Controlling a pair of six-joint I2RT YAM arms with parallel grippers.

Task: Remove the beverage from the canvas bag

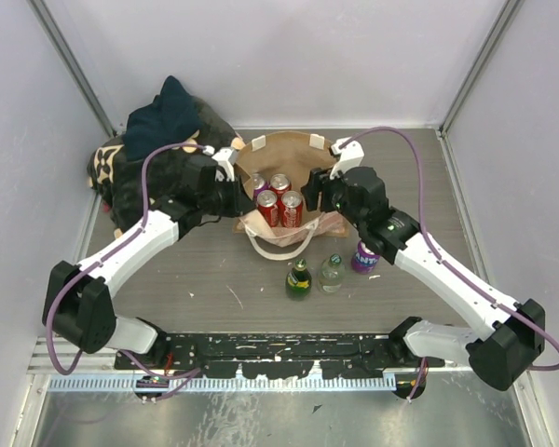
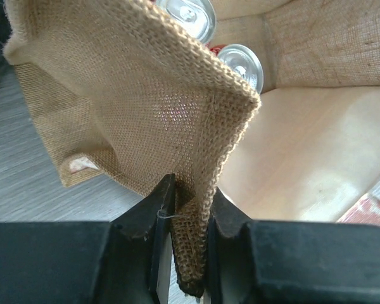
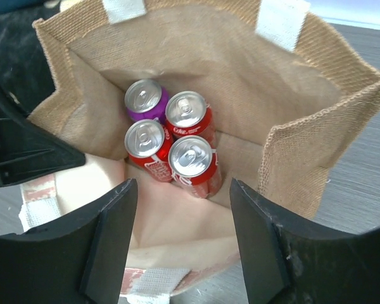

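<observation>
Pale walls close in a grey wood-grain counter (image 1: pixel 214 270), seen from above, with the canvas bag (image 1: pixel 284 154) standing open at the back centre and a dark patterned cloth slumped to its left. Four drinks stand inside the tote: three red cans (image 1: pixel 279 207) and one purple can (image 1: pixel 259 184). A green bottle (image 1: pixel 298 279), a clear bottle (image 1: pixel 332 273) and a stray can (image 1: pixel 364 256) stand on the counter just in front, outside it. The left claw (image 1: pixel 231 179) sits at the bag's left rim and the right claw (image 1: pixel 324 186) at its right rim. From the left wrist, the left claw is clamped tight on a fold of the burlap rim, apparently to hold the mouth wide and steady the bag. From the right wrist, the right claw hangs above the mouth with its jaws spread wide, empty and touching nothing. The nearest red can (image 3: pixel 193 161) sits framed between them, so I judge it the likely pick, though the gap beside its neighbours looks tight.
</observation>
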